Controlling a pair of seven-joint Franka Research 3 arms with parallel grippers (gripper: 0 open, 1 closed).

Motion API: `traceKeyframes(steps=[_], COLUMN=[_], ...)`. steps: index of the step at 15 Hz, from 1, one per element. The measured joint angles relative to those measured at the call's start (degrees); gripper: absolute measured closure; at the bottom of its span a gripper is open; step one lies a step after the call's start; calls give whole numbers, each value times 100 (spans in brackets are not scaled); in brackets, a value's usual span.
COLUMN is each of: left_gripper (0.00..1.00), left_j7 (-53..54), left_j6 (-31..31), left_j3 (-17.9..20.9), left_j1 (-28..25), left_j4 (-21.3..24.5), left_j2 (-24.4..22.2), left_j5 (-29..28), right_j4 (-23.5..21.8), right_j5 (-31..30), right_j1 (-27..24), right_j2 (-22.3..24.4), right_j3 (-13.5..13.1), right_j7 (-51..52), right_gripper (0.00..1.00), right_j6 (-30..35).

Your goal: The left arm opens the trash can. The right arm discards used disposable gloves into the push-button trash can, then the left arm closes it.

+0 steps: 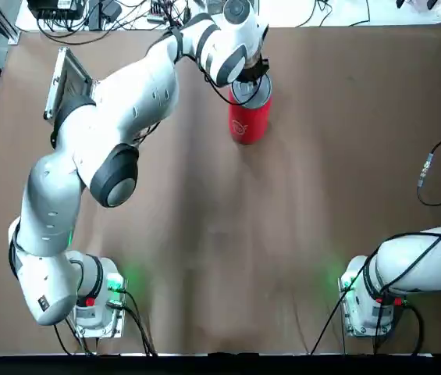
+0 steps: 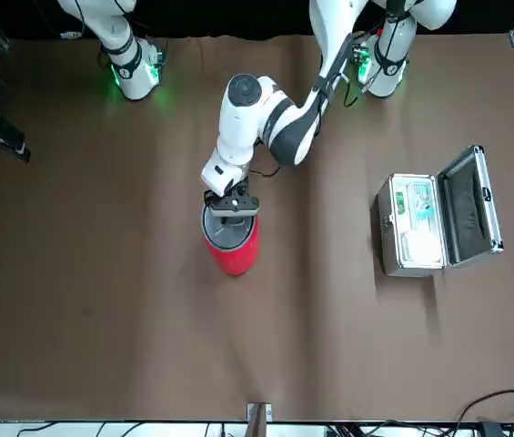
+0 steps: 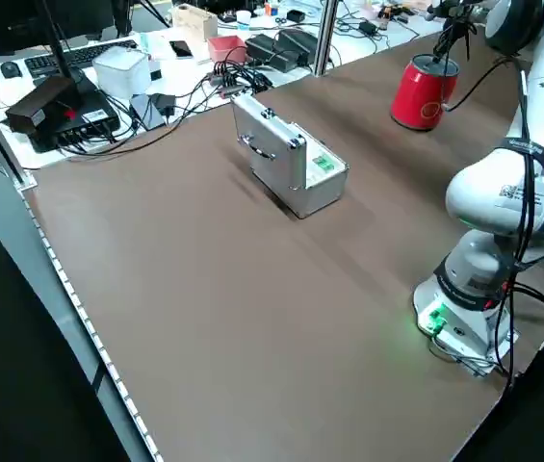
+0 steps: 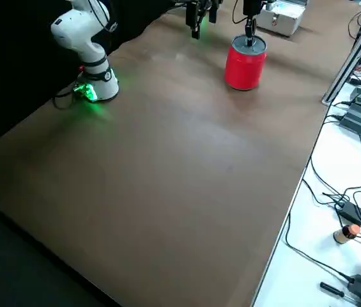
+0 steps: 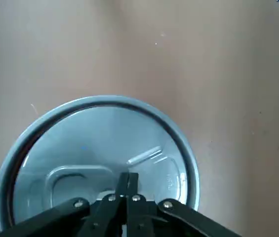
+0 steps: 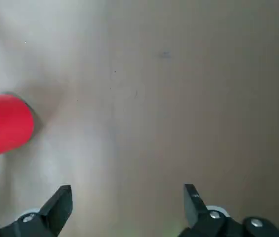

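Note:
The red trash can [image 1: 249,119] stands upright at the far middle of the table, and its round silver lid [image 5: 99,148] lies flat and closed. My left gripper [image 5: 127,181] is shut with nothing in it. It points down at a slant, its fingertips on or just above the lid beside the raised push-button panel. In the front view the left gripper [image 2: 231,206] is right on top of the trash can [image 2: 231,244]. My right gripper [image 6: 127,197] hangs open and empty over bare table, with the trash can [image 6: 3,126] well off to one side. The gloves are out of view.
An open silver metal case [image 2: 425,223] holding green and white items lies near the table's left edge, clear of the trash can. Cables and electronics crowd the bench [image 3: 108,77] beyond the far edge. The right arm's base [image 1: 370,301] is at the near right corner.

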State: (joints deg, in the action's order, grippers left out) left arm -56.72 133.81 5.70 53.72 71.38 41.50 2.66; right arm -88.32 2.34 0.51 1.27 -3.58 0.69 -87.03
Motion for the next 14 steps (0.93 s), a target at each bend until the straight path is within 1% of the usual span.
traceKeyframes(steps=[8,11,14], left_gripper=[99,99,99], left_j7=[-1,-3,-4], left_j6=[-1,-1,-3], left_j3=[5,5,6], left_j1=[2,3,4], left_j4=[-26,-33,-33], left_j2=[5,5,5], left_j5=[0,0,0], right_j4=[0,1,0], right_j5=[-8,-19,-80], right_j1=[-102,-104,-106], right_j2=[7,7,7], right_j3=[-19,-25,-28], right_j7=[2,2,2], right_gripper=[1,1,1], right_j6=[-49,-274,-326])
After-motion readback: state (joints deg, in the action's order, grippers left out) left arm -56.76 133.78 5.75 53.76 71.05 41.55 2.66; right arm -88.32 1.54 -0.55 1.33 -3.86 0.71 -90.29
